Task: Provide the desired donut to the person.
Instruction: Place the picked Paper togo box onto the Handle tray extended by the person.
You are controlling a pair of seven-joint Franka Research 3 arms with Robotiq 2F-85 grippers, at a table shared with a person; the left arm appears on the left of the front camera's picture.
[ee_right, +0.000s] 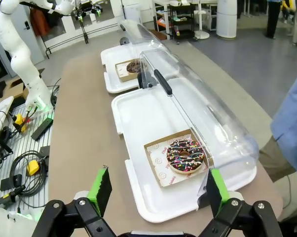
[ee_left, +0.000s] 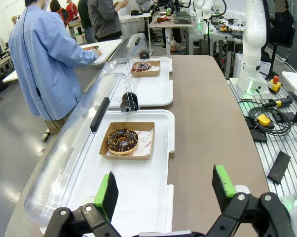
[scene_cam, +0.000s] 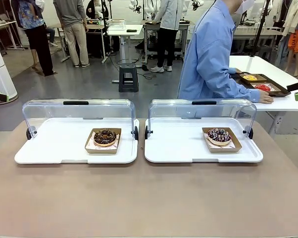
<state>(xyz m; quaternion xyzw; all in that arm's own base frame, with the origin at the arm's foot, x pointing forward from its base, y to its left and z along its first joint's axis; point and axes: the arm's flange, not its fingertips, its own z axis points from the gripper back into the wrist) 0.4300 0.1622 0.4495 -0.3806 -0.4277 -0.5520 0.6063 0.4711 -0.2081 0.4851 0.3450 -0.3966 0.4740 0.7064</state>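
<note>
Two donuts sit in paper boats on white trays with their clear lids rolled back. A chocolate donut lies on the left tray. A chocolate donut with coloured sprinkles lies on the right tray. My left gripper hangs open above the near end of the left tray. My right gripper hangs open above the near edge of the right tray. The person in a light blue shirt stands behind the right tray, turned toward a side table.
The brown table is bare in front of both trays. A white side table at the back right carries small trays of food, with the person's hand resting on it. A stool and other people stand farther back.
</note>
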